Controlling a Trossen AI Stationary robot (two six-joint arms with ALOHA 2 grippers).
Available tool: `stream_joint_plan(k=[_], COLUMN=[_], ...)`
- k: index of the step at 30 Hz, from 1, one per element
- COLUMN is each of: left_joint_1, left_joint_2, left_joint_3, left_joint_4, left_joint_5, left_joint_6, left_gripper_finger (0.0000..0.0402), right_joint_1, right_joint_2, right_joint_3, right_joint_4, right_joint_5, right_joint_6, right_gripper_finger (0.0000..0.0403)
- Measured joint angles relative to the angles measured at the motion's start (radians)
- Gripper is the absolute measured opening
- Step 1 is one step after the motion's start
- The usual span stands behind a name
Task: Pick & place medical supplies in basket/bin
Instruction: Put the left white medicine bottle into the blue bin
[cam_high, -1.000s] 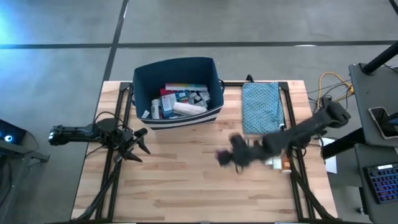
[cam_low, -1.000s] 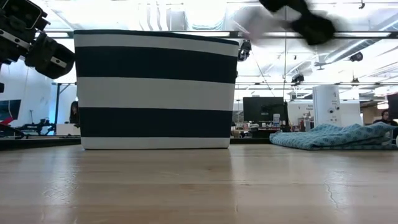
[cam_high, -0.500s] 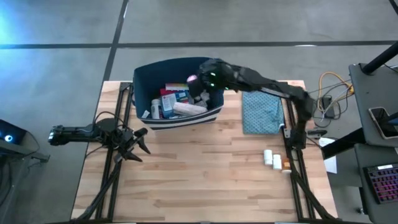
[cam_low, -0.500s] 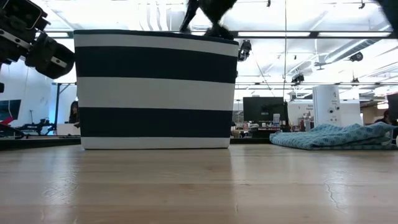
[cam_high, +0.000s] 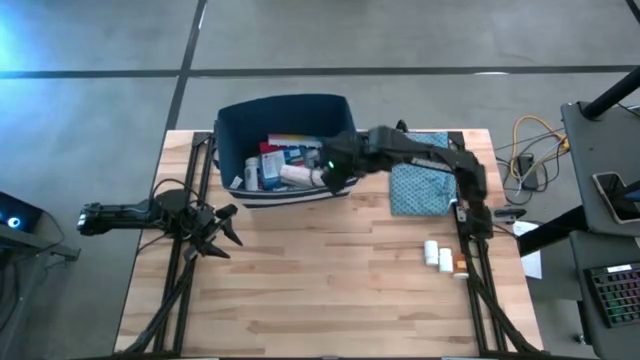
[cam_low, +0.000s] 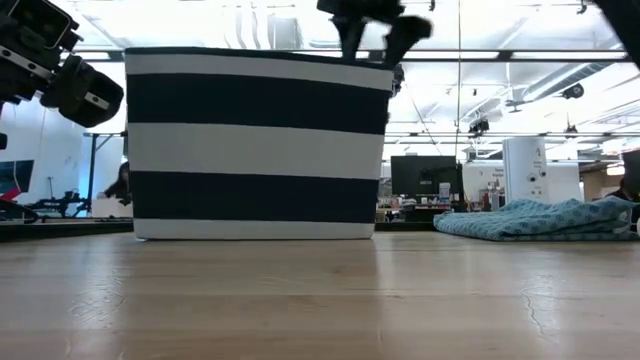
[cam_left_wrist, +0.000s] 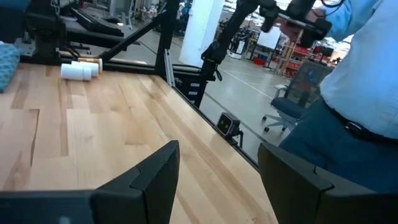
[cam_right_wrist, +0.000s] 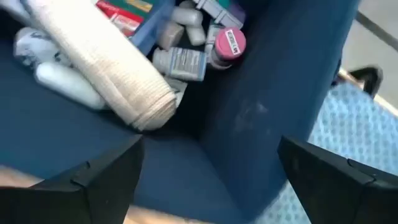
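The right gripper (cam_high: 335, 172) hangs over the front right corner of the navy bin (cam_high: 232, 125), just above its rim, and its two dark fingers (cam_right_wrist: 106, 177) stand wide apart with nothing between them. Seen from that arm's wrist, the gap between the fingers frames the inside of the bin: the beige bandage roll (cam_right_wrist: 99, 59) lies slantwise just beyond one finger, not touching it, with a white tube (cam_right_wrist: 65, 84) tucked along its side. Farther in, near the bin's inner wall, sit a small white bottle (cam_right_wrist: 180, 62) on its side and a bottle with a pink cap (cam_right_wrist: 229, 43), with a red box (cam_right_wrist: 121, 18) behind them. From table height the same fingers (cam_low: 348, 35) point down, spread, right at the top edge of the striped bin (cam_low: 255, 140). The left gripper (cam_high: 222, 228) waits well apart over the table's left side, its fingers (cam_left_wrist: 158, 177) held partly open and empty above the bare wooden table (cam_high: 330, 290). Two white pill bottles (cam_high: 437, 254) still lie on the table near its right edge, in front of the teal cloth pouch (cam_high: 418, 172), which lies just beside the bin. A person's light blue sleeve (cam_left_wrist: 364, 68) shows beyond the table.
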Motion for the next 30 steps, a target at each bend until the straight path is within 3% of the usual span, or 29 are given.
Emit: stream_joint_plan(k=[4,8,11,16,18,23,25,30], left_joint_1=[0.0,-0.001,-0.001,-0.001,-0.001,-0.012,-0.016,-0.018], left_joint_2=[0.0,0.0,0.0,0.0,0.0,0.0,0.0,0.0], left_joint_3=[-0.001,-0.002,-0.002,-0.002,-0.002,-0.002,-0.002,-0.002], left_joint_4=[0.006,0.007,0.007,0.007,0.007,0.007,0.007,0.007], left_joint_5=[0.001,0.001,0.001,0.0,0.0,0.0,0.0,0.0], left_joint_6=[0.0,0.0,0.0,0.0,0.0,0.0,0.0,0.0], left_gripper_finger=[0.0198,0.0198,0.0198,0.0198,0.0198,0.0198,0.0198,0.0198], right_joint_1=[0.108,0.256,0.383,0.52,0.535,0.526,0.532,0.529], right_joint_2=[-0.119,-0.219,-0.283,-0.35,-0.356,-0.362,-0.357,-0.382], right_joint_3=[-0.147,-0.309,-0.369,-0.444,-0.49,-0.752,-0.853,-1.091], right_joint_4=[-0.02,0.032,0.087,0.025,-0.022,-0.013,-0.009,0.161], right_joint_5=[0.027,0.127,0.243,0.343,0.221,-0.258,-0.354,-0.461], right_joint_6=[0.277,0.453,0.585,0.85,0.994,1.148,1.199,1.2], right_gripper_finger=[0.0347,0.0345,0.0345,0.0343,0.0343,0.0343,0.0343,0.0341])
